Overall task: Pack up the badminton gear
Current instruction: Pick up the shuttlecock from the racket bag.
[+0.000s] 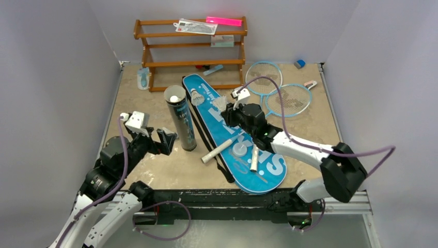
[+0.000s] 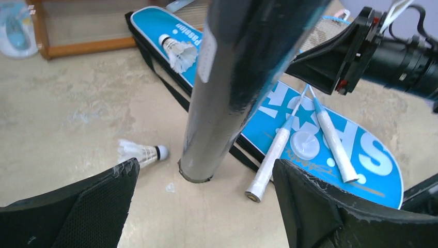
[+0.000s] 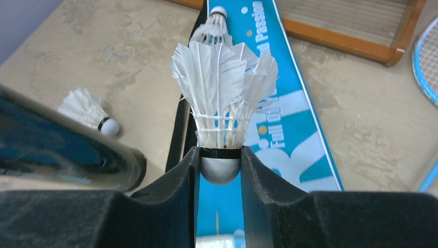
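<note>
One blue bag (image 1: 235, 139) lay diagonally on the bench (image 1: 155, 170), narrow end far-left. One black tube (image 1: 181, 121) stood upright just left of it, and two rackets (image 1: 289, 99) rested their handles on it, heads beyond its right edge. Of four shuttlecocks (image 1: 196, 96), one was pinched by its cork in the right end effector (image 3: 219, 155) above the bag; the left end effector (image 2: 205, 168) stood spread, left of the bag.
</note>
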Tool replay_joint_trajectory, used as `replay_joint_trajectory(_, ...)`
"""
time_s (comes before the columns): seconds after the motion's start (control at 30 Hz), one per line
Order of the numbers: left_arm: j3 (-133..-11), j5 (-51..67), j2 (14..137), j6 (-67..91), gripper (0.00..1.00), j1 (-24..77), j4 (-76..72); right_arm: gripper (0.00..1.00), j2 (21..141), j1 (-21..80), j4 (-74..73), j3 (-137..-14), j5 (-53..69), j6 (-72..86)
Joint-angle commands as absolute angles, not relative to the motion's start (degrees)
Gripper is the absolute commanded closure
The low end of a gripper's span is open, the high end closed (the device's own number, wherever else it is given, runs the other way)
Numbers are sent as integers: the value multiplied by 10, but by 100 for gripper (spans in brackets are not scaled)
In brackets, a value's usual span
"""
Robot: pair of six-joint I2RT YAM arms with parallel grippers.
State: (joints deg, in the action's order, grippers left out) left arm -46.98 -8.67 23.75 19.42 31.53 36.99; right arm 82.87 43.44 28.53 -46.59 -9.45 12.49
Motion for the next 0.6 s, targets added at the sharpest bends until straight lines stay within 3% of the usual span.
replay_joint_trajectory(0.0, -447, -12, 233, 73, 0, 316, 312, 77, 758, 436, 144, -471, -70, 149)
replay_joint_trajectory(0.4, -368, 30, 254, -41, 1, 316, 154, 74, 639, 436, 59, -484, -1, 145)
replay_joint_trajectory(0.57, -321, -12, 253, -38, 0, 316, 72, 73, 585, 435, 67, -464, 31, 136)
